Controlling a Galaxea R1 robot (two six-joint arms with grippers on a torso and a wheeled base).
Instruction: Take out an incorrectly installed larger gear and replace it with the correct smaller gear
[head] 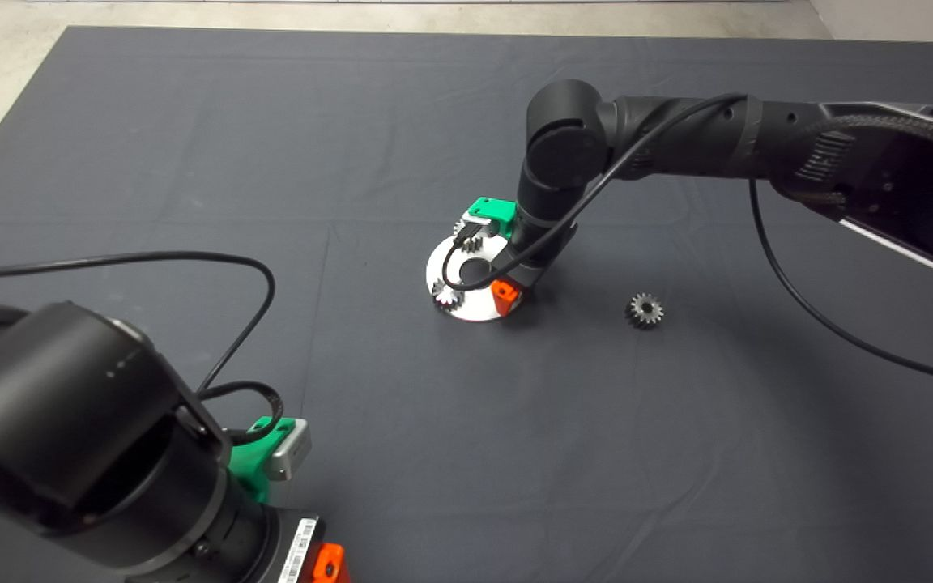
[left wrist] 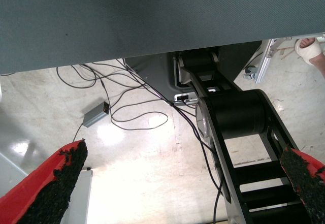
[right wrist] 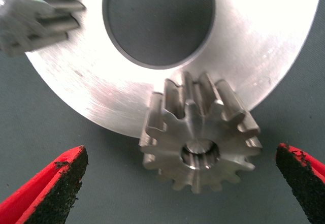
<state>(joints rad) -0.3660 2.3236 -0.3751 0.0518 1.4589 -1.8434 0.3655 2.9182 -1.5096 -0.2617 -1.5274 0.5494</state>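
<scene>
The larger gear [right wrist: 200,140], steel with long flared teeth, sits on the rim of a shiny round plate [right wrist: 264,46] beside its big centre hole. My right gripper [right wrist: 180,154] hangs open right over it, one red finger on each side, not touching. In the head view the right gripper [head: 513,282] covers that gear on the plate [head: 479,312]. A smaller gear [head: 645,310] lies loose on the mat to the plate's right. My left gripper [head: 325,563] is parked open at the lower left.
Two other small gears stand on the plate, one at its far side [head: 466,236] and one at its near left [head: 448,295]. The right arm's black cable loops over the plate. The left wrist view shows floor, cables and a person's foot [left wrist: 310,49].
</scene>
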